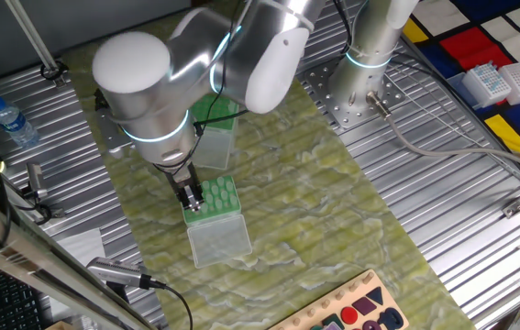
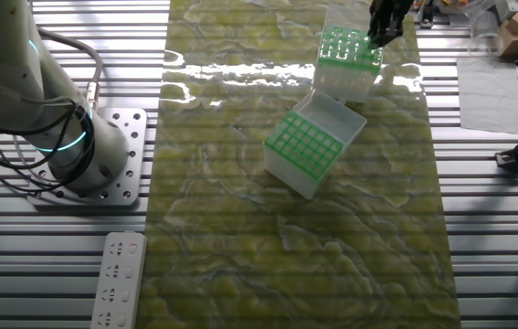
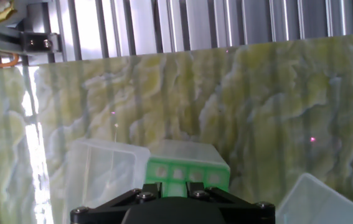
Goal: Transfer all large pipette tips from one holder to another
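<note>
Right now, fingers: the gripper [image 1: 192, 200] points down onto the near green-topped box [image 1: 212, 196]; open or shut, or holding a tip, cannot be told.
Hand view: the fingers are hidden behind the black hand; only the green grid shows below.
Large pipette tips: too small to make out; they likely sit in the green grid holes.
Near box: its clear lid [image 1: 219, 240] lies open in front.
Other box: the second green-topped box [image 2: 303, 148] stands close by, lid up.
Table: both boxes rest on the green mat [image 2: 240, 256] on the metal table [image 1: 461, 220].
Doing it well: line up over one hole, go straight down, lift straight up, no tilting.
</note>
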`<action>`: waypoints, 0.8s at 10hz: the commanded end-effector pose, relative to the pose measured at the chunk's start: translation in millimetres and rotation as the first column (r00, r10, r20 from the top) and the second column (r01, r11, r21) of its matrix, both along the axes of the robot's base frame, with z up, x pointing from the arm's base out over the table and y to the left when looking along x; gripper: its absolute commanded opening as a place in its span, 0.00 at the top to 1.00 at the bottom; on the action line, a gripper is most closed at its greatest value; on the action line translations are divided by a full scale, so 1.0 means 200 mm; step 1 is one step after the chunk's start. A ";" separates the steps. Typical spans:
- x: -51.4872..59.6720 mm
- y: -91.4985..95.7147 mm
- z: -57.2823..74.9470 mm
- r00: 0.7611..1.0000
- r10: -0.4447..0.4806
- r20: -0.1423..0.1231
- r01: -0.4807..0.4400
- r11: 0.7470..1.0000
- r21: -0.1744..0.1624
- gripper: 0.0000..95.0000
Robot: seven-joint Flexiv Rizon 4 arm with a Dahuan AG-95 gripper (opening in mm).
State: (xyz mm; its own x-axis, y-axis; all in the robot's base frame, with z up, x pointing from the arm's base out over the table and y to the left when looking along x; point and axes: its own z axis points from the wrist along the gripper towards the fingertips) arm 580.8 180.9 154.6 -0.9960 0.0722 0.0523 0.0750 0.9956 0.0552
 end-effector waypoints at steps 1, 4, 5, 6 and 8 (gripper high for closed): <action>0.01 0.00 -0.01 1.000 -0.002 0.001 0.002 1.000 -0.003 1.00; 0.01 0.00 0.00 1.000 0.009 0.002 -0.009 1.000 -0.009 1.00; 0.01 0.00 0.01 1.000 0.022 0.003 -0.022 1.000 -0.010 1.00; 0.01 -0.01 0.05 0.999 0.048 0.004 -0.048 0.999 -0.007 1.00; 0.03 -0.02 0.21 0.994 0.105 -0.008 -0.105 0.994 0.001 1.00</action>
State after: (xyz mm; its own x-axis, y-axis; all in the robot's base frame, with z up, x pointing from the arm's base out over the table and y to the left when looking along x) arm 585.7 177.5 182.9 -0.9988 -0.0043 0.0487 -0.0017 0.9986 0.0526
